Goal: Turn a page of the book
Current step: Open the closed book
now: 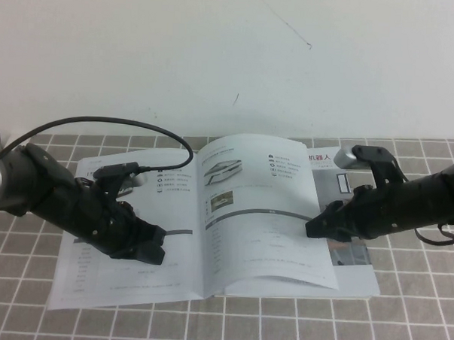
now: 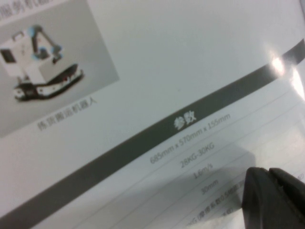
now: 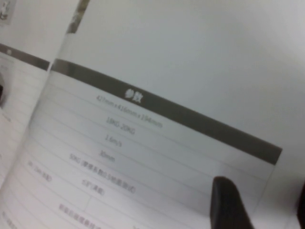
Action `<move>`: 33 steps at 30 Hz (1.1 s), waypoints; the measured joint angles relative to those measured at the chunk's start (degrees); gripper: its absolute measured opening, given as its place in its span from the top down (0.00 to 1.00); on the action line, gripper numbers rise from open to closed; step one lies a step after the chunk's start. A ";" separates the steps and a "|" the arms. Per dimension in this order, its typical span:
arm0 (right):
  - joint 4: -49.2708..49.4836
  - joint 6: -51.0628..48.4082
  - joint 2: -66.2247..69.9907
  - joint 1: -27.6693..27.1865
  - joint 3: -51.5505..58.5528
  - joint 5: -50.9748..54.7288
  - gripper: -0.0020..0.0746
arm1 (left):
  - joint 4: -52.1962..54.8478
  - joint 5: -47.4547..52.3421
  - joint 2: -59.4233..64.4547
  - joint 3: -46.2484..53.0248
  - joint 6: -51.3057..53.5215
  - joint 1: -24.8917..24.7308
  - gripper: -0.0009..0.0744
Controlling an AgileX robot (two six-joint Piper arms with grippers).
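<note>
The book (image 1: 116,286) lies open on the tiled table. Its page (image 1: 263,209) with the white boat-like vehicle photo arches up from the spine, its right edge raised off the sheet below. My right gripper (image 1: 315,228) is at that raised edge and open. In the right wrist view the right gripper (image 3: 264,191) has one finger (image 3: 228,205) over the page (image 3: 143,71) and the other at the picture's border. My left gripper (image 1: 154,250) is shut, its tips resting on the book's left-hand sheet. The left wrist view shows the left gripper (image 2: 269,174) low over that sheet (image 2: 167,71).
The sheet under the raised page (image 1: 355,258) shows at the right, with red lettering near its far corner. The left arm's black cable (image 1: 108,123) loops over the book's far left corner. Grey tiles (image 1: 416,321) surround the book, and a white wall (image 1: 232,50) rises behind.
</note>
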 joint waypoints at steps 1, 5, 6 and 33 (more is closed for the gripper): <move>1.09 -0.72 0.09 0.00 0.00 0.27 0.56 | 0.00 0.00 0.00 0.00 0.00 0.00 0.99; 3.94 -2.23 0.22 0.00 0.00 0.79 0.56 | 0.00 0.00 0.00 0.00 0.00 0.00 0.99; 4.19 -2.25 0.22 0.00 0.00 0.94 0.56 | 0.00 0.00 0.00 0.00 0.00 0.00 0.99; -0.70 1.29 -0.46 0.11 0.10 -2.81 0.56 | 0.08 0.00 0.00 0.00 0.00 0.00 0.99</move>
